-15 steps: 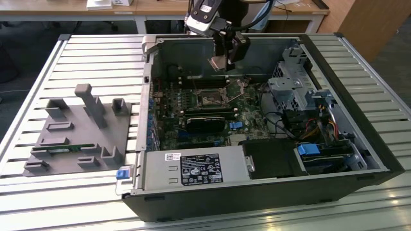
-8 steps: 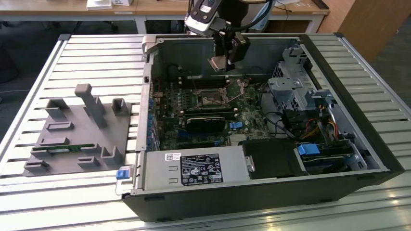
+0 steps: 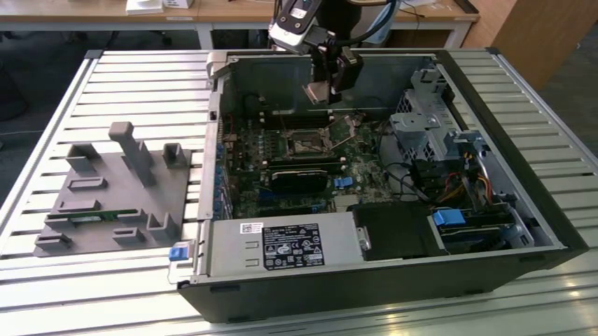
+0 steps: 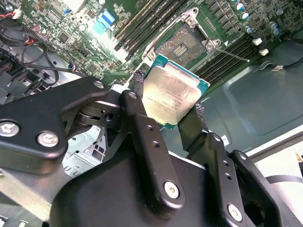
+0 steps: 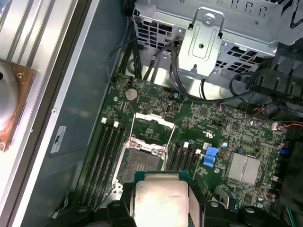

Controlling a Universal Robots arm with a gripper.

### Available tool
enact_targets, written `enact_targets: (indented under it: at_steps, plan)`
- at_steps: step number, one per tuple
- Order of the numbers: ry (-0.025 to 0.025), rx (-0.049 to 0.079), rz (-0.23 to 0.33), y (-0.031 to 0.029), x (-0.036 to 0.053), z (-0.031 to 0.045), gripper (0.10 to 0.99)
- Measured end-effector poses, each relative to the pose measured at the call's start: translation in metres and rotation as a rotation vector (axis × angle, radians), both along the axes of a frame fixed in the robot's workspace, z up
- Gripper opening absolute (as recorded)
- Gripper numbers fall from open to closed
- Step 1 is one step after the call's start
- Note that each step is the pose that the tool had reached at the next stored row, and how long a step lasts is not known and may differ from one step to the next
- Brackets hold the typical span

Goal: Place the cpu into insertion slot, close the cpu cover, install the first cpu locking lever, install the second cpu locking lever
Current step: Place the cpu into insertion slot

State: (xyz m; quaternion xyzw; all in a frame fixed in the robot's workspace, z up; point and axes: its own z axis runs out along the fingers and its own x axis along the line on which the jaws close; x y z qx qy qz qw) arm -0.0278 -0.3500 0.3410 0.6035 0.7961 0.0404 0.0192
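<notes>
Single gripper (image 4: 168, 97), its two black fingers (image 4: 147, 132) clamped on opposite edges of the one cpu (image 4: 173, 92), holds the chip in the air over the green motherboard (image 5: 213, 123), apart from the uncovered insertion slot (image 5: 142, 163). One white printed label (image 3: 290, 246) sits on the power supply (image 3: 229, 253).

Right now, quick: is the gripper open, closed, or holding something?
Gripper: closed on the cpu, which is not yet in the insertion slot.

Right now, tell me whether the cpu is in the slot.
Out: the hand grips the cpu above the empty slot.
</notes>
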Motion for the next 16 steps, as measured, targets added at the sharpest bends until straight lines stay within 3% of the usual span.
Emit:
enact_targets:
  at_steps: [16]
  plan:
    - [0.0,0.0,-0.02,0.0,0.0,-0.001,0.541]
